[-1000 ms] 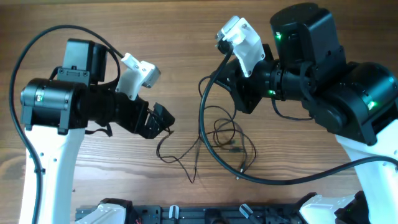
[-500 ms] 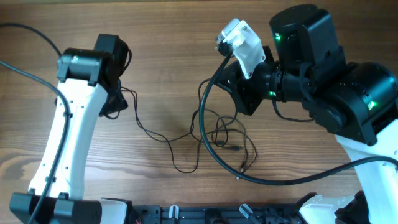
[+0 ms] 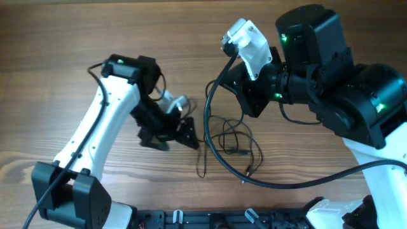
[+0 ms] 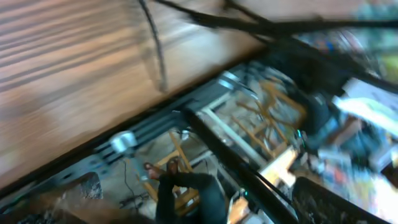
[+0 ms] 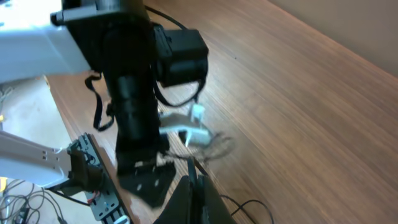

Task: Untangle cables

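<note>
The cables (image 3: pixel 234 137) are thin black cords lying in a loose tangle on the wooden table at centre, with one strand trailing down towards the front edge (image 3: pixel 200 166). My right gripper (image 5: pixel 192 182) is shut on a thin cable strand that runs down from its fingertips; in the overhead view its fingers are hidden under the arm, above the tangle. My left gripper (image 3: pixel 172 135) is just left of the tangle with its black fingers spread apart and nothing seen between them. It also shows in the right wrist view (image 5: pixel 148 176). The left wrist view is blurred and shows one thin strand (image 4: pixel 153 50).
The right arm's thick black wire (image 3: pixel 213 149) loops around the tangle and back to the right. A black rail (image 3: pixel 210 219) runs along the table's front edge. Bare wood (image 3: pixel 95 38) lies at the back and far left.
My left arm swung from the far left back to the centre beside the tangle. The strand stretched out to the left has fallen back near the tangle. The right arm has not moved.
</note>
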### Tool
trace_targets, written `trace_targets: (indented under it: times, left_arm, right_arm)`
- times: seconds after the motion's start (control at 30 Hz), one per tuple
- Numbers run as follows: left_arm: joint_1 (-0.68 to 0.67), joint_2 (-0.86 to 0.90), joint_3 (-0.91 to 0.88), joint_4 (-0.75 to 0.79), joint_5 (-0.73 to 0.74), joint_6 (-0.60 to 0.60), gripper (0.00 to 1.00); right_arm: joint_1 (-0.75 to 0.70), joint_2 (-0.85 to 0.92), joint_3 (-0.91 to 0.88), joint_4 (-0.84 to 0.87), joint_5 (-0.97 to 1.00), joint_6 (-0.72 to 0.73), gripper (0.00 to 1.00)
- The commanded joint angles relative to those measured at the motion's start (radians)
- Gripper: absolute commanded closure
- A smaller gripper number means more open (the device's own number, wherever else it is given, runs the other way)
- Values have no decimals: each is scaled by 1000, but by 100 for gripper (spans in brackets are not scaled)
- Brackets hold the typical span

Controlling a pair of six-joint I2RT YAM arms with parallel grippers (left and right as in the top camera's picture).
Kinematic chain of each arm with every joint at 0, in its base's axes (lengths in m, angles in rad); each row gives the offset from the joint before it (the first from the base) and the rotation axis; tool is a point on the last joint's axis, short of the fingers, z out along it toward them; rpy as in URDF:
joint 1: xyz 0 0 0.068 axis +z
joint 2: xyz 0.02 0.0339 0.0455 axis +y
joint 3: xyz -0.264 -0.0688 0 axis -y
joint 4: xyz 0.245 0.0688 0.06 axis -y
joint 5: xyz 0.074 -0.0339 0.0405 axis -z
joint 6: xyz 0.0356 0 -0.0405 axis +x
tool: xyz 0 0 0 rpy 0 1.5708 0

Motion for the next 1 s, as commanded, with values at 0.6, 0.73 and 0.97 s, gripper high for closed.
trace_targets:
  times: [0.6, 0.73, 0.97]
  left_arm:
    - [-27, 0, -4, 344, 27, -76, 0]
    - [-44, 0, -4, 356, -13, -56, 2]
    - [-43, 0, -4, 349, -56, -55, 5]
  right_arm:
    - [2, 0, 10, -8, 290, 92, 96]
    - [2, 0, 10, -21, 584, 268, 0]
    - [-13, 38, 8, -224, 669, 433, 0]
